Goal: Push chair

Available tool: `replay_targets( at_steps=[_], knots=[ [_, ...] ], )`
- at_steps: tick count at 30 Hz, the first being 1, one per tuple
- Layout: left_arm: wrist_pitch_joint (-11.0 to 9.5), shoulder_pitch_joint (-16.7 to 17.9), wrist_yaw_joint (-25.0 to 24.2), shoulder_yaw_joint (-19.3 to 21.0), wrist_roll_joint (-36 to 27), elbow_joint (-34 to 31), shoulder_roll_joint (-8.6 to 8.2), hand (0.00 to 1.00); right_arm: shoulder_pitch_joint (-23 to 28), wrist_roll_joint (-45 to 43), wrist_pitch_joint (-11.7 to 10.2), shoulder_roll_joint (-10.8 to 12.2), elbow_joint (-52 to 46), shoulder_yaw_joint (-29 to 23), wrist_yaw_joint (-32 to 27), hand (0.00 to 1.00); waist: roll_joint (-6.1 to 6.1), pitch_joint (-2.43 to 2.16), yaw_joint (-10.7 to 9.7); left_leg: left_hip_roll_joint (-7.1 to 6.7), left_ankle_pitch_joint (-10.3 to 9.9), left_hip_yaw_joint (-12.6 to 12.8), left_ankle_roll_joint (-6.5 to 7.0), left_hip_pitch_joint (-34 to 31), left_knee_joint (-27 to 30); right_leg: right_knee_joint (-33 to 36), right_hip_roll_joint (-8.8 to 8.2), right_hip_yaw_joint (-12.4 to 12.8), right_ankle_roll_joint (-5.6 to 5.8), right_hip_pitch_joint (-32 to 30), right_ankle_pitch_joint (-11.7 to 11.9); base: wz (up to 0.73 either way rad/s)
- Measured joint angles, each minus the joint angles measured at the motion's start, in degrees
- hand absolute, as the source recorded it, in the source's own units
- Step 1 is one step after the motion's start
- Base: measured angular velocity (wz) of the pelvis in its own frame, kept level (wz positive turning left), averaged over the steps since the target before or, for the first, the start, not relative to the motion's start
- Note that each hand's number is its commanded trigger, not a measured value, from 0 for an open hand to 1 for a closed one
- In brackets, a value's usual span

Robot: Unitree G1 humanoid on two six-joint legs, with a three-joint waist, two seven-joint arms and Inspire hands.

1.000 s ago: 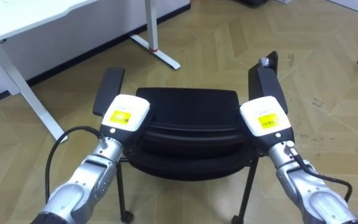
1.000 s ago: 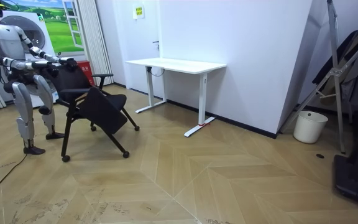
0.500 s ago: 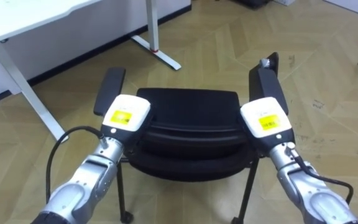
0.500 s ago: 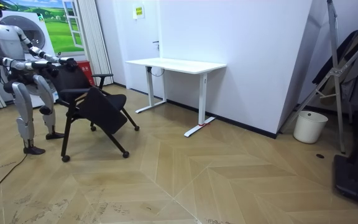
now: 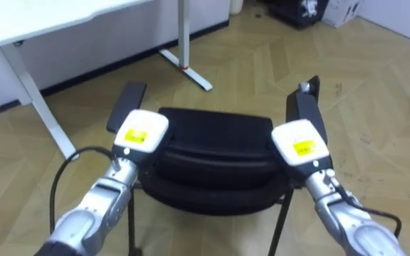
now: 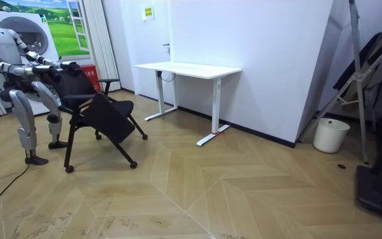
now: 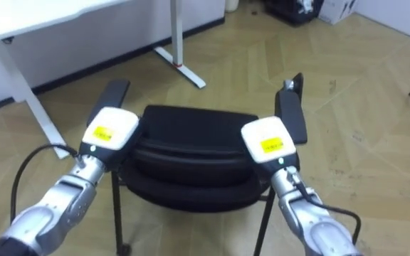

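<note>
A black office chair point(image 5: 216, 135) with two armrests stands right before me, its back towards me. My left hand point(image 5: 139, 131) rests on the left end of the back's top edge and my right hand point(image 5: 299, 142) on the right end. I see only the white backs of both hands, since the fingers are hidden over the chair's back. In the room view I stand at the room view's left, behind the chair point(image 6: 101, 113), with both arms stretched out to it.
A white desk point(image 6: 188, 68) on a thin metal frame stands against the wall beyond the chair, and its foot point(image 5: 191, 71) lies on the floor ahead. A white bin point(image 6: 330, 135) and a rack stand far off at the room view's right. Bare wooden floor lies between.
The eye view has shifted a little, so the desk's foot shows further right. In the room view my legs are still behind the chair. Both hands stay on the chair's back.
</note>
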Motion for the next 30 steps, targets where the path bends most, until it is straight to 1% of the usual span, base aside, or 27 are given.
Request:
replay_targets(
  at_steps=[2, 3, 4, 5, 6, 7, 8, 10, 11, 12, 13, 14, 15, 16, 17, 19, 20, 21, 22, 23, 24, 25, 26, 27, 28, 29, 30],
  knots=[
    [-0.4, 0.0, 0.5, 0.1, 0.0, -0.2, 0.07, 1.0, 0.2, 0.0, -0.6, -0.3, 0.0, -0.3, -1.2, 1.0, -0.25, 0.02, -0.3, -1.31, 0.2, -0.1, 0.23, -3.0, -1.1, 0.8, -0.2, 1.7, -0.25, -0.5, -0.3, 0.05],
    [-0.7, 0.2, 0.8, 0.1, 0.0, -0.5, -0.1, 1.0, 0.2, 0.0, -1.2, -1.1, 0.0, -0.5, -1.8, 1.0, 0.06, 0.03, 0.1, -2.28, 1.6, 0.2, 0.82, -5.0, -5.7, 0.9, -0.56, 2.1, 0.0, -1.0, -0.6, -0.35],
    [-0.9, 0.8, 1.3, 0.1, 0.1, -0.7, -0.18, 1.0, 0.3, -0.1, -1.4, -1.4, 0.2, -0.3, -2.2, 1.0, 0.61, 0.02, 1.0, -3.12, 5.6, 0.2, 1.87, -5.9, -8.6, 0.9, -0.84, 2.3, 0.37, -0.9, -1.0, -0.53],
    [-1.0, 1.3, 1.4, 0.1, 0.1, -0.9, -0.27, 1.0, 0.5, -0.2, -1.7, -1.5, 0.3, -0.3, -2.2, 1.0, 0.9, -0.28, 1.5, -3.32, 7.3, 0.2, 2.22, -6.0, -9.1, 0.9, -0.86, 2.9, 0.76, -0.8, -1.3, -0.42],
    [-1.1, 1.9, 1.5, 0.1, 0.3, -1.3, -0.07, 1.0, 1.3, -0.3, -1.9, -1.2, 0.3, -0.5, -2.7, 1.0, 0.72, -1.0, 1.2, -4.34, 7.8, 0.1, 2.66, -6.0, -9.4, 0.9, -1.53, 2.7, 1.78, -0.7, -2.0, -0.04],
    [-1.1, 1.5, 1.6, 0.1, 0.4, -1.4, -0.04, 1.0, 1.6, -0.2, -1.8, -1.5, -0.2, -0.8, -3.6, 1.0, 0.15, -1.06, 0.8, -5.8, 7.8, 0.5, 3.21, -5.7, -10.1, 1.3, -2.55, 2.4, 2.09, -1.1, -2.2, 0.09],
    [-1.2, 1.2, 1.7, 0.1, 0.5, -1.4, 0.08, 1.0, 1.5, -0.1, -1.8, -1.5, -0.3, -0.8, -4.0, 1.0, -0.1, -1.1, 0.8, -6.18, 7.9, 0.8, 3.64, -5.6, -10.3, 1.5, -3.0, 2.4, 2.26, -1.3, -2.3, 0.08],
    [-1.2, 0.8, 1.4, 0.1, 0.5, -1.8, 0.21, 1.0, 1.5, -0.1, -1.4, -1.0, -0.1, -1.2, -4.6, 1.0, -0.56, -1.09, 0.8, -7.72, 7.1, 1.4, 4.73, -5.0, -10.2, 1.9, -4.48, 2.9, 3.26, -0.8, -2.9, -0.07],
    [-1.2, 0.7, 1.3, 0.1, 0.5, -1.9, 0.21, 1.0, 1.5, -0.1, -1.5, -1.1, -0.1, -1.3, -4.7, 1.0, -0.62, -1.09, 0.8, -8.08, 6.5, 1.5, 4.91, -4.9, -9.8, 2.1, -5.07, 2.9, 3.55, -0.7, -3.1, -0.11],
    [-1.2, 0.5, 1.2, 0.1, 0.5, -2.1, 0.22, 1.0, 1.5, -0.1, -1.4, -1.0, -0.1, -1.4, -5.2, 1.0, -0.9, -1.04, 0.9, -8.95, 5.2, 1.9, 5.64, -4.8, -9.6, 4.0, -6.21, 3.0, 4.18, -1.1, -3.9, -0.12],
    [-1.2, 0.2, 1.3, 0.1, 0.5, -2.2, 0.12, 1.0, 1.3, 0.0, -1.2, -0.9, -0.1, -1.3, -5.8, 1.0, -1.37, -0.93, 1.0, -9.86, 4.5, 2.5, 6.27, -4.4, -9.5, 8.4, -7.48, 2.7, 5.34, -2.4, -4.8, -0.14],
    [-1.2, -0.1, 1.4, 0.1, 0.4, -2.0, 0.0, 1.0, 1.0, 0.0, -1.1, -1.0, 0.0, -1.3, -6.0, 1.0, -1.1, -0.64, 0.9, -10.01, 4.1, 2.8, 6.61, -4.1, -9.3, 12.0, -8.25, 2.1, 5.51, -3.7, -4.9, -0.1],
    [-1.3, -0.4, 1.5, 0.1, 0.3, -1.4, -0.46, 1.0, 0.7, -0.1, -1.0, -1.0, 0.2, -1.3, -6.1, 1.0, -0.34, -0.24, 0.8, -10.17, 3.2, 3.0, 7.18, -3.8, -8.3, 20.3, -9.9, 0.8, 5.92, -7.0, -4.1, -0.04],
    [-1.4, -0.5, 1.9, 0.1, 0.3, -0.7, -0.79, 1.0, 0.9, 0.0, -0.9, -1.0, 0.3, -1.3, -6.1, 1.0, -0.26, -0.14, 0.6, -10.62, 2.4, 3.0, 7.59, -3.0, -7.6, 27.3, -11.53, 0.6, 5.65, -9.4, -2.4, 0.0],
    [-1.5, -0.5, 2.1, 0.0, 0.3, -0.3, -0.85, 1.0, 1.0, 0.1, -0.9, -0.9, 0.4, -1.2, -6.1, 1.0, -0.18, -0.08, 0.5, -10.76, 2.0, 2.8, 7.79, -2.4, -7.5, 29.7, -12.12, 0.8, 5.34, -10.3, -1.3, 0.1],
    [-1.8, -0.6, 2.7, -0.4, 0.3, 0.9, -0.87, 1.0, 1.7, 0.5, -0.4, -0.5, 0.8, -0.9, -6.1, 1.0, 0.83, 0.41, 0.1, -11.01, 0.1, 1.7, 8.69, -0.1, -7.4, 36.2, -12.99, 1.3, 4.8, -12.1, 5.1, 0.16],
    [-1.8, -0.6, 2.8, -0.5, 0.3, 1.1, -0.82, 1.0, 1.7, 0.5, -0.3, -0.4, 0.9, -0.8, -6.1, 1.0, 1.09, 0.58, -0.1, -11.13, -0.3, 1.0, 8.97, 0.4, -7.4, 37.4, -12.94, 1.5, 4.51, -12.6, 6.9, 0.13],
    [-1.8, -0.5, 3.0, -0.9, 0.1, 1.6, -0.55, 1.0, 2.0, 0.4, -0.2, -0.2, 1.3, -0.8, -6.0, 1.0, 1.91, 0.54, -0.3, -11.32, -0.7, -1.1, 9.51, 1.4, -7.6, 39.9, -12.36, 2.3, 4.4, -14.3, 9.6, 0.0],
    [-1.8, -0.5, 3.3, -1.3, -0.3, 1.6, -0.01, 1.0, 2.0, 0.2, 0.4, 0.5, 1.4, -0.5, -6.1, 1.0, 2.76, 0.65, -0.1, -11.17, -0.8, -2.9, 9.77, 2.0, -8.3, 40.9, -10.58, 2.9, 4.38, -16.8, 7.7, -0.09],
    [-1.9, -0.5, 3.6, -1.5, -0.6, 1.6, 0.57, 1.0, 2.0, 0.0, 0.7, 0.8, 1.4, -0.3, -6.1, 1.0, 3.1, 0.72, -0.1, -11.0, -0.8, -3.7, 9.85, 2.3, -8.9, 40.6, -9.43, 2.7, 4.3, -18.1, 6.4, -0.14],
    [-2.5, -0.4, 4.1, -1.7, -0.9, 1.5, 1.7, 1.0, 2.0, 0.1, 0.9, 1.4, 1.5, 0.3, -6.2, 1.0, 3.42, 0.81, -0.1, -11.03, -0.6, -5.4, 10.14, 3.2, -10.0, 38.4, -7.56, 1.9, 4.1, -20.3, 4.6, 0.0],
    [-2.8, 0.2, 4.9, -1.7, -1.1, 1.5, 2.57, 1.0, 2.1, 0.1, 1.2, 1.7, 1.3, 1.3, -6.3, 1.0, 3.52, 0.7, 0.0, -11.19, -0.5, -7.1, 10.26, 4.2, -11.0, 34.1, -5.33, 1.4, 4.04, -22.1, 4.0, 0.17],
    [-2.9, 0.5, 5.2, -1.7, -1.1, 1.4, 2.86, 1.0, 2.4, 0.1, 1.3, 1.9, 1.0, 1.5, -6.3, 1.0, 3.58, 0.66, -0.2, -11.3, -0.6, -8.3, 10.37, 4.6, -11.1, 31.1, -4.08, 1.3, 3.94, -23.0, 4.0, 0.45],
    [-3.1, 0.6, 5.2, -1.7, -0.9, 1.2, 3.27, 1.0, 3.2, 0.0, 1.3, 2.2, 0.5, 1.4, -6.3, 1.0, 3.5, 0.66, -0.8, -11.53, -0.9, -10.1, 10.53, 5.4, -11.3, 24.4, -2.1, 1.5, 3.53, -24.3, 4.3, 0.72],
    [-3.4, 0.5, 5.3, -1.7, -0.8, 1.5, 3.46, 1.0, 3.6, 0.1, 1.0, 2.2, 0.3, 1.4, -6.3, 1.0, 3.27, 0.69, -2.0, -12.1, -1.3, -11.9, 10.53, 6.1, -11.3, 17.1, -0.95, 2.0, 2.91, -25.3, 5.4, 0.83],
    [-3.5, 0.6, 5.3, -1.8, -0.9, 1.6, 3.46, 1.0, 3.8, 0.1, 0.9, 2.3, 0.3, 1.4, -6.3, 1.0, 3.08, 0.55, -2.6, -12.48, -1.5, -12.9, 10.46, 6.5, -11.3, 13.5, -0.73, 2.2, 2.81, -25.6, 6.3, 0.83],
    [-3.4, 0.7, 5.2, -1.7, -0.9, 1.6, 3.57, 1.0, 3.8, 0.1, 0.6, 2.3, 0.2, 1.4, -6.1, 1.0, 2.22, 0.24, -3.3, -13.63, -2.2, -14.0, 10.69, 7.6, -11.4, 7.1, -0.89, 3.4, 2.9, -25.9, 8.4, 0.75]
  ],
)
